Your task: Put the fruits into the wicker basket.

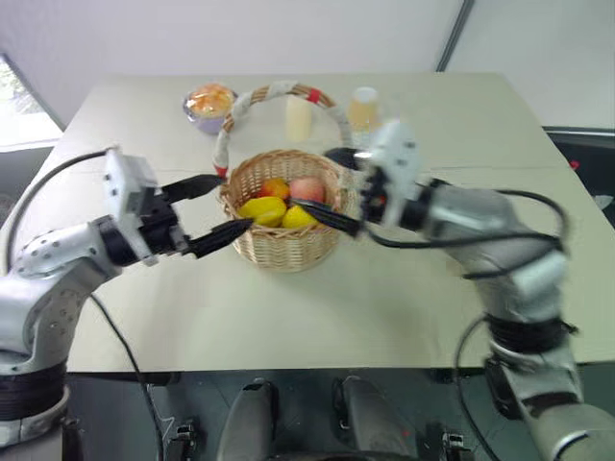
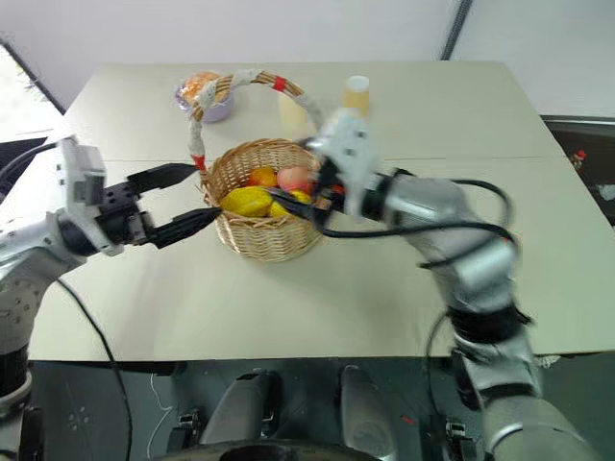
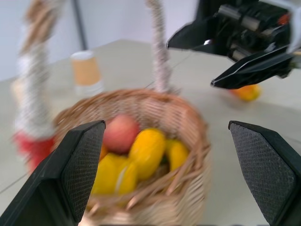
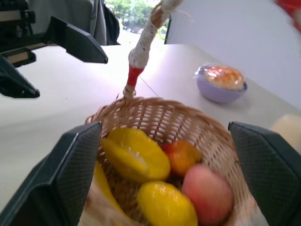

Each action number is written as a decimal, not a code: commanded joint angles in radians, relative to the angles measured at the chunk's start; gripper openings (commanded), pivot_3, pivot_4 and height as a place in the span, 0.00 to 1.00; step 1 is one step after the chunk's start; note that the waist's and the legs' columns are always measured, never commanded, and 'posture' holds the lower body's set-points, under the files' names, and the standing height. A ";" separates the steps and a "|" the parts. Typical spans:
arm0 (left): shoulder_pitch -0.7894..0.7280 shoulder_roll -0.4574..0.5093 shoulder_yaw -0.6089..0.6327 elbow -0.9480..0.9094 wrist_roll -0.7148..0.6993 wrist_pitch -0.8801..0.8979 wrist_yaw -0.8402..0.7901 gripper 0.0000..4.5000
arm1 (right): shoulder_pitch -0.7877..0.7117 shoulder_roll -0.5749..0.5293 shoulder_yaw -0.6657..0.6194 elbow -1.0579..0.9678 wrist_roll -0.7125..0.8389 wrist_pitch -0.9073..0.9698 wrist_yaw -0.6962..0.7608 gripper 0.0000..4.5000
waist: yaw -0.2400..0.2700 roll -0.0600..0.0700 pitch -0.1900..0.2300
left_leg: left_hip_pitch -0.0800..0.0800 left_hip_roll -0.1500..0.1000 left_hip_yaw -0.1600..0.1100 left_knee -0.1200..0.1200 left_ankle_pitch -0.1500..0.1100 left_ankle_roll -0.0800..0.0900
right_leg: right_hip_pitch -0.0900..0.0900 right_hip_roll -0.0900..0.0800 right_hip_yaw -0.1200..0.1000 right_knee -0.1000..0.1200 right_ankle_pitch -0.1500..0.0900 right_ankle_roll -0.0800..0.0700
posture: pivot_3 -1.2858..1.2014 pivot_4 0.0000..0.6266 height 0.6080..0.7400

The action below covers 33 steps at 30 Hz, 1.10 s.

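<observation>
While full, tan wicker basket [image 1: 284,238]

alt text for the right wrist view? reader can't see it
A round wicker basket holds several toy fruits: a pink-red peach, a lemon, a larger yellow fruit and a small orange-red one, framed by the open right pincer. Beyond it on the table sits a purple bowl, and the open left pincer hangs in the air.
</observation>
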 commanded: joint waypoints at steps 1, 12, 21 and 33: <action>-0.095 -0.058 -0.112 -0.017 0.010 -0.011 -0.004 1.00 | 0.111 -0.070 -0.178 -0.070 0.015 0.138 -0.065 0.99 | 0.002 0.000 0.000 | 0.000 0.000 0.000 0.000 0.000 0.000 | 0.000 0.000 0.000 0.000 0.000 0.000 | 0.52 0.24 1.00; -0.193 -0.202 -0.378 0.128 0.177 -0.137 -0.145 1.00 | 0.278 0.099 -0.495 -0.110 -0.172 0.499 -0.429 0.99 | -0.027 0.002 -0.001 | 0.003 0.001 0.002 0.000 0.000 0.000 | -0.001 0.006 0.003 0.003 0.000 0.000 | 0.52 0.24 1.00; -0.165 -0.229 -0.367 0.121 0.177 -0.135 -0.155 1.00 | 0.112 0.320 -0.570 0.002 -0.297 0.587 -0.600 0.99 | -0.017 0.003 -0.002 | 0.002 0.000 0.002 0.000 0.000 0.000 | -0.001 0.004 0.004 0.005 -0.001 0.001 | 0.52 0.24 1.00; -0.111 -0.207 -0.323 0.062 0.178 -0.112 -0.111 1.00 | 0.052 0.367 -0.569 0.132 -0.317 0.528 -0.609 0.70 | -0.023 0.004 -0.002 | 0.003 0.000 0.002 0.000 0.000 0.000 | -0.001 0.004 0.004 0.005 -0.001 0.001 | 0.52 0.24 1.00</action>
